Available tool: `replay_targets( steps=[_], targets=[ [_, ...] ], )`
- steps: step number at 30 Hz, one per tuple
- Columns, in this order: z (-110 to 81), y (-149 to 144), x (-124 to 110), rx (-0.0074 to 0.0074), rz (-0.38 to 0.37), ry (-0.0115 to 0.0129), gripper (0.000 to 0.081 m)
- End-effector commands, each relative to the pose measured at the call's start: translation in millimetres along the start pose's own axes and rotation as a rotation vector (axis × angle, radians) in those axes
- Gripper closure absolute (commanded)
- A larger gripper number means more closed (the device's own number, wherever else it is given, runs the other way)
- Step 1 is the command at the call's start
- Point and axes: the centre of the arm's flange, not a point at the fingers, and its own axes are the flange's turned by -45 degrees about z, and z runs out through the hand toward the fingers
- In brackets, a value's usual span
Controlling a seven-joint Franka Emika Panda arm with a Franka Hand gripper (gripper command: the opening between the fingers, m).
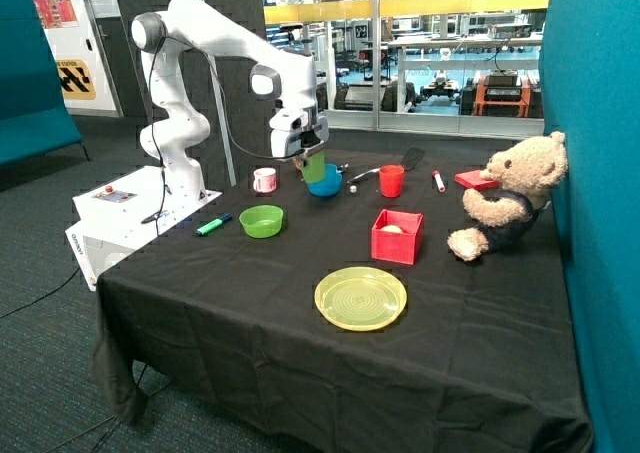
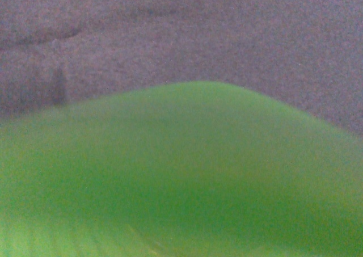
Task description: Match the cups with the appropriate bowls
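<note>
My gripper is shut on the green cup and holds it tilted, a little above the table, just in front of the blue bowl. The same green cup fills the lower part of the wrist view, with black cloth behind it. The bright green bowl stands on the black tablecloth nearer the front, between the green marker and the red box. The blue cup does not show in either view.
A pink-white mug stands beside the gripper. A red cup, a red square box, a yellow plate, a green marker and a teddy bear share the table.
</note>
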Motion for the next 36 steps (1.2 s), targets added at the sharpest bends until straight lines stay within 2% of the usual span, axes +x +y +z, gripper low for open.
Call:
replay_targets(
  steps=[1, 12, 23, 30, 35, 36],
  targets=[
    [-2.9, 12.7, -2.3, 0.001, -0.038, -0.0008, 0.0808],
    [-5.1, 31.8, -6.5, 0.001, -0.086, -0.0008, 0.0808],
    [2.6, 53.0, -29.4, 0.001, -0.085, -0.0008, 0.0808],
    [7.0, 69.6, -43.5, 0.001, -0.015, -0.0008, 0.0808],
    [2.8, 89.0, -58.8, 0.001, 0.086, -0.0009, 0.0808],
    [1.7, 95.1, -63.0, 0.0009, 0.127, -0.0009, 0.0808]
  ],
)
